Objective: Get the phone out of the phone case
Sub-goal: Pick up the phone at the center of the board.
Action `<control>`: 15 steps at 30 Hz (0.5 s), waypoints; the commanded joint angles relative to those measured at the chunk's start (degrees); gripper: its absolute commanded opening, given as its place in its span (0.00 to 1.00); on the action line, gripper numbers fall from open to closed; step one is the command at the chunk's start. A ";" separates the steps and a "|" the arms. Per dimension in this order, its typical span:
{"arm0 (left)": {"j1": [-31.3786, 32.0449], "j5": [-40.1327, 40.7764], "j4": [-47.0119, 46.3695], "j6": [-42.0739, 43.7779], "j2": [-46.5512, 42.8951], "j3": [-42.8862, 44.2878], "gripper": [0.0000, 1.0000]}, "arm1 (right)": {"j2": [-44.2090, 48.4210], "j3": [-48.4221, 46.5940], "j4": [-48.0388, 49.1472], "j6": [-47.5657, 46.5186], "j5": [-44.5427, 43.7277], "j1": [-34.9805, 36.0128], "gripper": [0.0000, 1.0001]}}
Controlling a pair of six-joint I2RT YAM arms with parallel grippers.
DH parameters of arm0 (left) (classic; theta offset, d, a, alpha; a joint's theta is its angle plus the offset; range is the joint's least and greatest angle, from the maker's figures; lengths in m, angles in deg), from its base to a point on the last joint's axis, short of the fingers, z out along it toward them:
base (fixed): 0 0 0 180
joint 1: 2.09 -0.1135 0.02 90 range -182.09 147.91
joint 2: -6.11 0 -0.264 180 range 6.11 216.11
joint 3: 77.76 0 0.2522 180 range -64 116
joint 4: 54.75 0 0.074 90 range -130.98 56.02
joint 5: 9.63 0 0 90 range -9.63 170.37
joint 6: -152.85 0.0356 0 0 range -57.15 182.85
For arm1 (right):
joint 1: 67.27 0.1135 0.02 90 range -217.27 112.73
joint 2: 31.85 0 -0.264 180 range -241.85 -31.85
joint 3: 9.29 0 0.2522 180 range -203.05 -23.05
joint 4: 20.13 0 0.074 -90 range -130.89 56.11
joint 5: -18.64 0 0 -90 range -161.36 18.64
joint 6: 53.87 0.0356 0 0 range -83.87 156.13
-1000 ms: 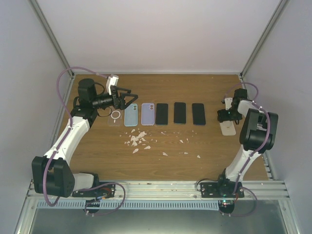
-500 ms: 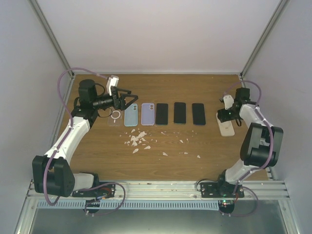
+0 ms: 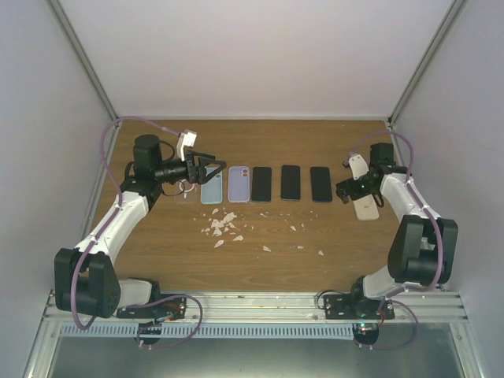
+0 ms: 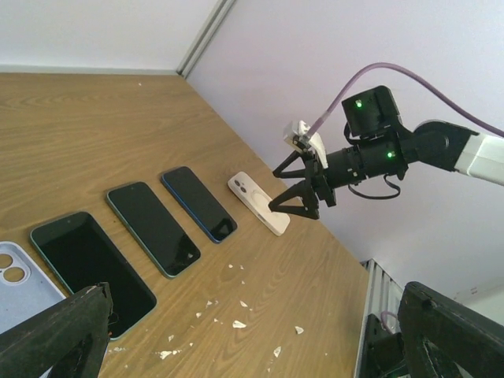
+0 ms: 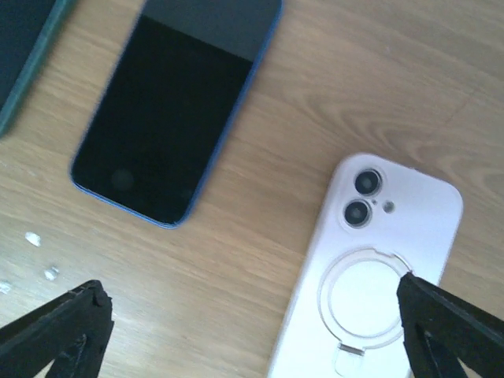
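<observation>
The right gripper is spread wide and grasps nothing. It hangs beside the phone case, which lies alone at the right side of the desk. The case is white, back side up, with two lenses and a ring. A dark phone lies near. The left gripper, also spread, hovers over a blue case.

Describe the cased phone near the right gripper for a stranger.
On the wooden table, find the row of phones. Past its right end, by the right gripper, lies the cream cased phone. Unlike its black-screened neighbours, it lies back up.
</observation>
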 commanded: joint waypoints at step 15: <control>0.47 1.26 -4.30 -2.50 -0.37 -0.06 0.99 | -14.24 -5.17 -2.75 1.82 -9.94 -8.08 1.00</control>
